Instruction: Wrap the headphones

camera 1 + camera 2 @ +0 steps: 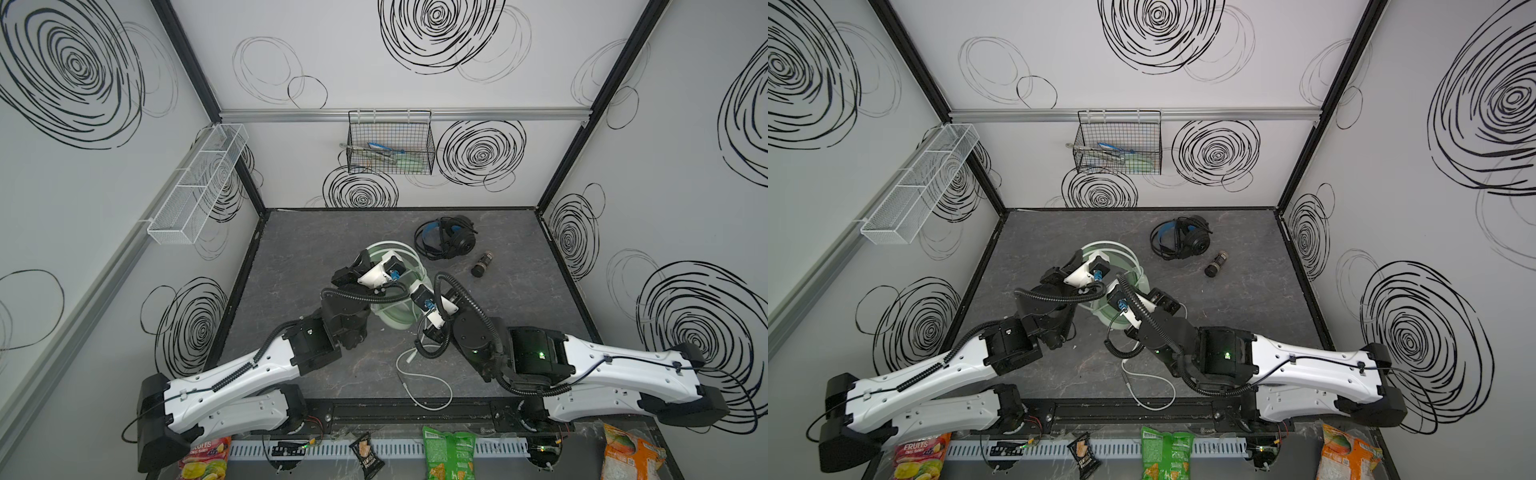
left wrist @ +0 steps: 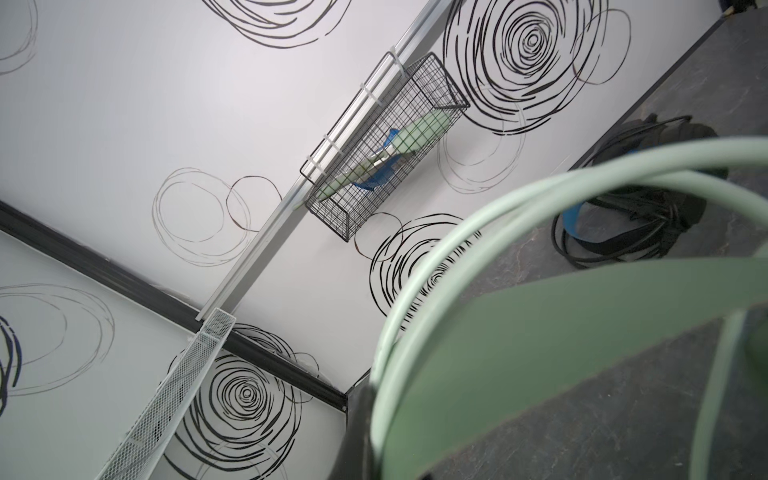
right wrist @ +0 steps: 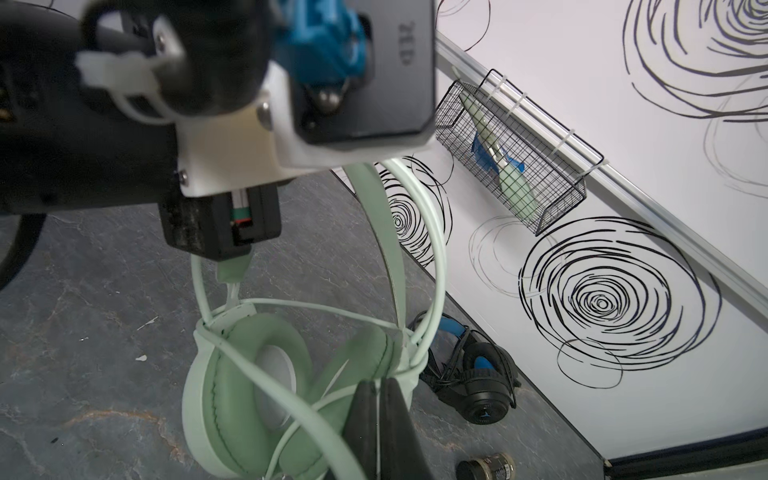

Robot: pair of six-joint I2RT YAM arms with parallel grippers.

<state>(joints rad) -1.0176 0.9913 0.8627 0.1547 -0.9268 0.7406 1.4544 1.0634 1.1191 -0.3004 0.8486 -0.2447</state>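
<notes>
Two headphones are in the scene. The green headphones [image 3: 249, 374] are in the middle of the bench [image 1: 299, 249], held upright between the two end effectors, with the headband on top and the two ear cups below. I cannot tell if the cups touch the bench.

The right wrist view shows the left end effector [image 3: 232, 243] closed tight on the headband, a little above one cup. The right end effector [image 3: 377, 390] has its two fingers pressed together on the pale cable [image 3: 440, 257], just beside the other cup. This one cable makes several turns around the headband and across the cups. In both top views its free end lies in one loose loop on the bench, toward the front edge.

The black headphones [image 1: 446, 243] lie at the rear right of the bench, well apart from the green ones, with their black cable gathered around them. One small dark jar [image 1: 482, 264] lies on its side near them.

Two baskets hang on the walls. One black basket [image 1: 390, 143] is on the rear wall with some tools inside, and one white basket [image 1: 195, 187] is on the left wall. Four snack bags [image 1: 449, 457] lie along the front edge.
</notes>
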